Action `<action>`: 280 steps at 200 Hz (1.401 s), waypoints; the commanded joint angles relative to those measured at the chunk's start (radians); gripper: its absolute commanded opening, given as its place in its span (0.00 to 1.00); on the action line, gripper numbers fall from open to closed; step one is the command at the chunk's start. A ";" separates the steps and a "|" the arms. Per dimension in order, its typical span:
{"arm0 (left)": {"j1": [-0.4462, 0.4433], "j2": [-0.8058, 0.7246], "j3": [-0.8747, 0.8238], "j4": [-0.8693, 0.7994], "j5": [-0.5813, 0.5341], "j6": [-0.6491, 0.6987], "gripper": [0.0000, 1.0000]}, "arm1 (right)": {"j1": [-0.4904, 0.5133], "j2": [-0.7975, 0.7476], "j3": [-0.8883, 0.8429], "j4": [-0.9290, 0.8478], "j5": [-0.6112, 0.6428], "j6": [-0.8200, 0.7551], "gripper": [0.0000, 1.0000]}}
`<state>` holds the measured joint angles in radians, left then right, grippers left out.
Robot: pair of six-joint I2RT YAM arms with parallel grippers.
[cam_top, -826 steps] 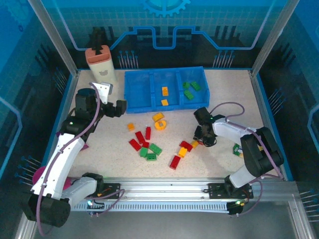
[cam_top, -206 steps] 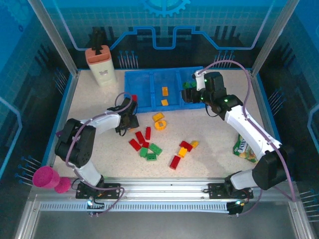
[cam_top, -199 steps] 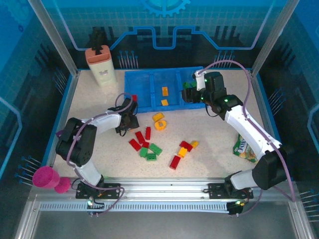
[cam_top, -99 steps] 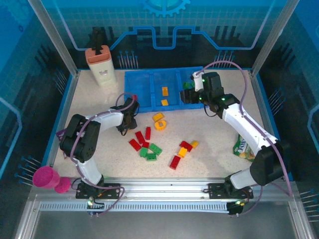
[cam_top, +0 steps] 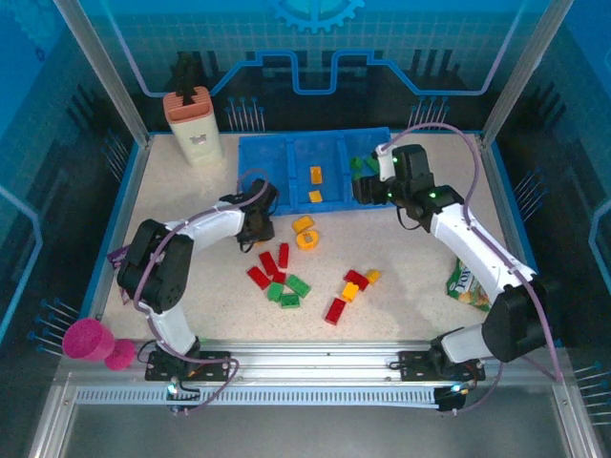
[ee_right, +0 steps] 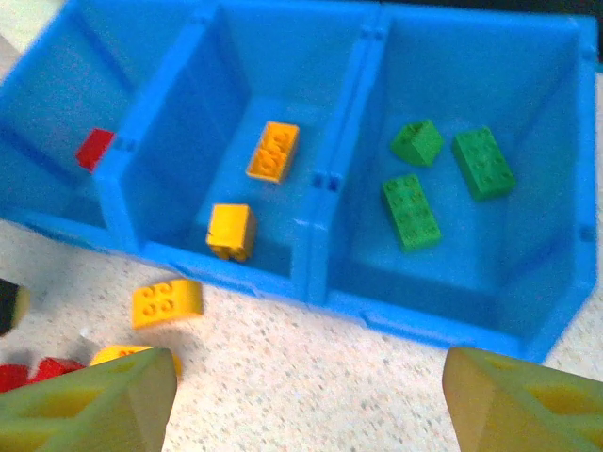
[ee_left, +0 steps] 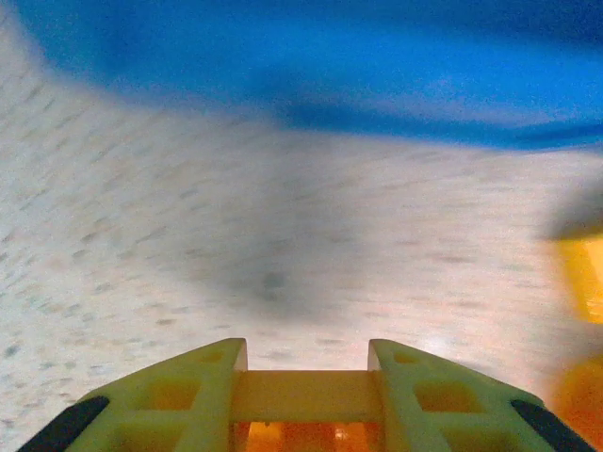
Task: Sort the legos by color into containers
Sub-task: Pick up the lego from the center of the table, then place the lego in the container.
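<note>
Lettering on the snack bag (cam_top: 470, 282) is too small to read. The left gripper (ee_left: 304, 367) pinches an orange brick (ee_left: 303, 435). The right gripper (ee_right: 309, 367) is spread wide, near the blue tray (ee_right: 325, 179) holding green bricks (ee_right: 411, 211).

Bright, even overhead light fell on the pale table (cam_top: 410, 286), shadows were soft and short, top view was sharp, left wrist view was heavily motion-blurred with a dim shadow mid-frame, right wrist view was mildly soft, its near fingers (ee_right: 85, 405) blurred.
</note>
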<state>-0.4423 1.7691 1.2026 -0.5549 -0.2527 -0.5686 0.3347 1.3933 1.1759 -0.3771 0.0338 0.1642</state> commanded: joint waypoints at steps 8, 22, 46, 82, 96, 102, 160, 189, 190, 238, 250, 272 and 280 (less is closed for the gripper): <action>-0.095 -0.042 0.225 -0.073 0.002 0.060 0.20 | -0.031 -0.067 -0.066 -0.057 0.030 0.049 0.76; -0.118 -0.013 0.303 -0.057 0.004 0.068 0.20 | -0.037 -0.094 -0.107 -0.059 0.020 0.076 0.76; -0.134 0.074 0.428 -0.022 0.005 0.086 0.20 | -0.039 -0.127 -0.155 -0.066 0.006 0.102 0.76; -0.135 0.250 0.574 0.061 -0.058 0.143 0.22 | -0.040 -0.159 -0.206 -0.063 0.011 0.097 0.76; -0.134 0.320 0.634 0.076 -0.080 0.166 0.23 | -0.041 -0.159 -0.215 -0.069 0.041 0.080 0.77; -0.134 0.356 0.667 0.073 -0.086 0.177 0.23 | -0.043 -0.158 -0.216 -0.072 0.049 0.075 0.77; -0.117 0.577 0.930 0.009 -0.114 0.208 0.29 | -0.046 -0.147 -0.242 -0.055 0.052 0.069 0.77; -0.113 0.594 0.949 -0.007 -0.113 0.209 0.43 | -0.045 -0.143 -0.246 -0.054 0.054 0.067 0.77; -0.112 0.594 0.948 -0.007 -0.114 0.209 0.44 | -0.045 -0.142 -0.246 -0.055 0.055 0.066 0.77; -0.117 0.455 0.873 0.015 -0.107 0.239 0.62 | -0.048 -0.124 -0.243 -0.040 0.042 0.065 0.77; -0.123 0.392 0.835 0.008 -0.093 0.243 0.62 | -0.048 -0.118 -0.242 -0.036 0.038 0.063 0.77; -0.148 0.267 0.715 -0.007 -0.087 0.253 0.64 | -0.047 -0.111 -0.244 -0.025 0.032 0.061 0.77; -0.157 0.227 0.657 -0.014 -0.087 0.257 0.65 | -0.047 -0.109 -0.243 -0.023 0.031 0.061 0.77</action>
<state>-0.5663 2.1723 1.9629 -0.5400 -0.3470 -0.3401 0.2996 1.2736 0.9421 -0.4252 0.0727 0.2390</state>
